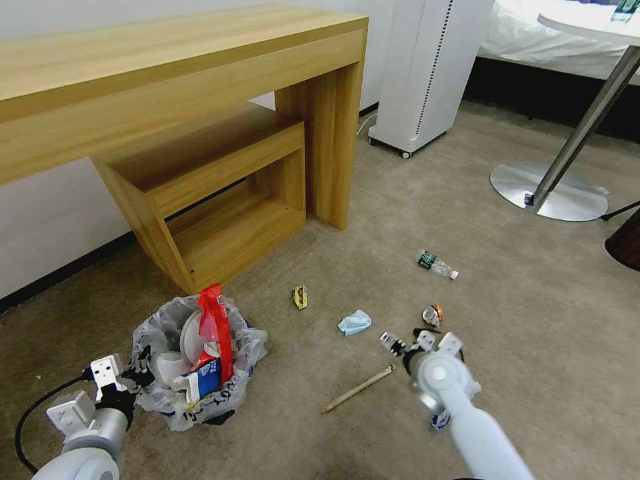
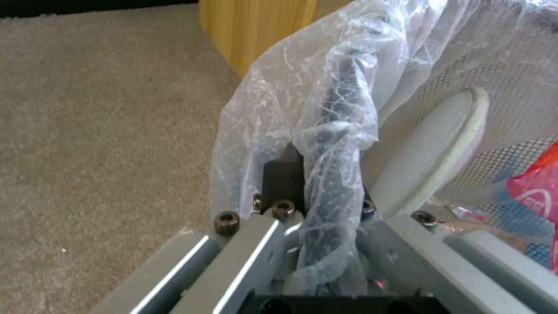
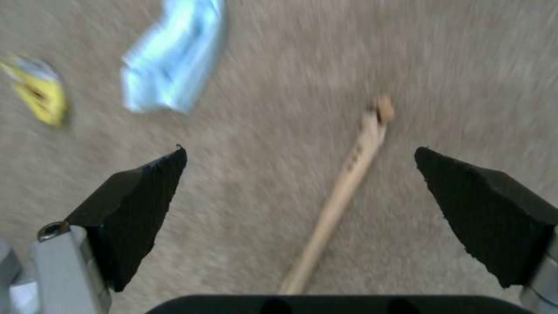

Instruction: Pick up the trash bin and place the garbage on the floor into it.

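Two grippers are at work before us. Our left gripper [image 1: 127, 383] sits low on our left, clamped on the bag-covered rim of the trash bin [image 1: 193, 360]; in the left wrist view its fingers [image 2: 282, 183] pinch the crinkly plastic liner and the dark rim under it. That bin stands on the floor [image 1: 520, 320] just in front of the wooden shelf unit [image 1: 220, 200], which is tucked under the wooden surface [image 1: 167, 67]. Inside the bin we see a white slipper [image 1: 190, 337], a red wrapper [image 1: 219, 330] standing up tall, and a paper cup [image 1: 200, 381] near the front.

Our right gripper [image 1: 417, 343] hangs over the carpet on our right with its jaws spread wide and nothing between them. In the right wrist view the wooden stick [image 3: 343, 192] lies on the floor between the two black fingertips [image 3: 139, 205], nearer one side than the other, apart from both.

Around it, loose on the floor, lie a light-blue mask [image 1: 354, 323], a small yellow wrapper [image 1: 301, 297], a crushed can [image 1: 433, 315] just beyond the gripper, and a green-labelled clear bottle [image 1: 437, 264] farther off. All of these are well apart from the bin. Something small and white-blue [image 1: 440, 420] lies partly hidden under our right arm; we cannot tell what it is.
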Controlling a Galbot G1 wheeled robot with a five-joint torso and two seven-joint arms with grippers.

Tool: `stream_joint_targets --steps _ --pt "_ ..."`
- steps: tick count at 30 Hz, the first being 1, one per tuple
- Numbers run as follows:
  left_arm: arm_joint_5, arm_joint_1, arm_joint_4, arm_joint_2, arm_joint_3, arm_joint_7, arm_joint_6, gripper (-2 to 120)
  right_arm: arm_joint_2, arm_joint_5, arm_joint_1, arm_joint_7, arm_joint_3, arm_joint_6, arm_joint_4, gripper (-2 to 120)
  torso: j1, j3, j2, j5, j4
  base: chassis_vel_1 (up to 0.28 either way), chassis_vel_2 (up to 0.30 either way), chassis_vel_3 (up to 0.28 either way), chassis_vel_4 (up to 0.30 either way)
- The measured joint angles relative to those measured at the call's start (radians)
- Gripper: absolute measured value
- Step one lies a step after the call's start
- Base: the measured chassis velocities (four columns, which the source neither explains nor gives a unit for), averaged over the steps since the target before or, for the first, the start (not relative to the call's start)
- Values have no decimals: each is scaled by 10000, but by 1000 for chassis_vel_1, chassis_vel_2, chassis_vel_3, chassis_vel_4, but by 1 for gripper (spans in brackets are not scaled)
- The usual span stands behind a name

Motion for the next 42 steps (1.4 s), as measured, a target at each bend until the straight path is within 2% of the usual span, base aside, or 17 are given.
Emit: stream_joint_targets --steps 10,24,28,31,34,39,42 --pt "46 -49 215 -102 -74 -12 -36 1 817 -665 394 -280 -347 171 -1491 100 0 0 0 0 0 0 0 0 0" --pt "36 -194 425 -76 -37 5 -119 1 1131 -1469 455 -660 -318 408 -2048 100 0 -1 0 2 0 0 0 0 0" --pt "30 -219 488 -68 -8 18 -147 1 1157 -1642 458 -793 -315 471 -2173 96 -1 0 0 2 0 0 0 0 0" --pt "17 -220 508 -53 -7 25 -155 1 1160 -1791 462 -878 -343 516 -2247 91 -1 0 -1 2 0 0 0 0 0" --pt "-21 -224 507 -29 -15 27 -172 1 1178 -1954 454 -999 -383 569 -2396 76 -1 0 0 2 -1 0 0 0 0" --pt "-21 -189 488 -51 -15 30 -193 1 1227 -2130 445 -1069 -404 648 -2497 65 -1 -1 0 0 -2 0 0 0 0" --pt "-18 -181 457 -86 -14 35 -201 1 1235 -2258 418 -1146 -448 687 -2538 51 -1 -1 1 -1 -3 0 0 0 0"
